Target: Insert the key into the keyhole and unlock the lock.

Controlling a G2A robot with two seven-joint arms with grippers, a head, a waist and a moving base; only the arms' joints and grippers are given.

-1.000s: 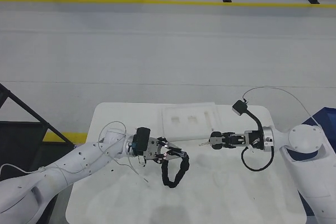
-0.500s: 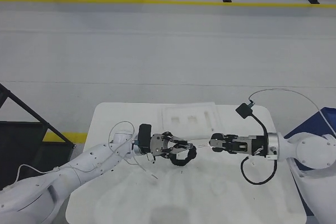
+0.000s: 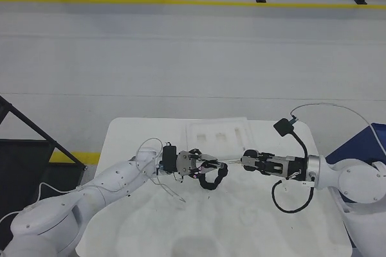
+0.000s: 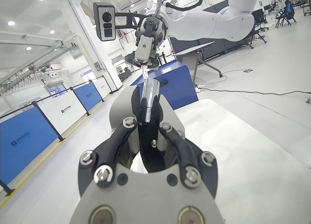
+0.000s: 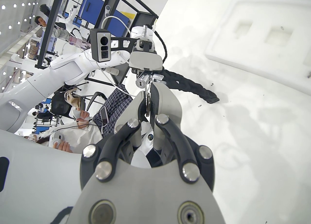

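My left gripper (image 3: 201, 168) is shut on the lock, a chrome cylinder (image 4: 150, 96) with a black cable (image 3: 212, 181) looping below it. It holds the lock above the middle of the table. My right gripper (image 3: 243, 161) is shut on the key (image 3: 231, 162), whose blade points at the cylinder. In the left wrist view the key tip (image 4: 145, 73) hangs just off the cylinder's end. In the right wrist view the key (image 5: 147, 102) sits between my fingers, and the keyhole face (image 5: 140, 83) shows uncovered just beyond it, with the cable (image 5: 189, 86) trailing off.
A white foam tray (image 3: 219, 136) with shallow pockets lies at the back of the white table (image 3: 257, 221), behind both grippers. A blue cabinet (image 3: 379, 138) stands off the table's right side. A black frame (image 3: 13, 128) stands to the left.
The left gripper moved toward the right one over the table's middle, while the right one stayed nearly in place. The left gripper lifted and turned the lock so the cylinder faces the key, and the gap between key tip and cylinder shrank to almost nothing.
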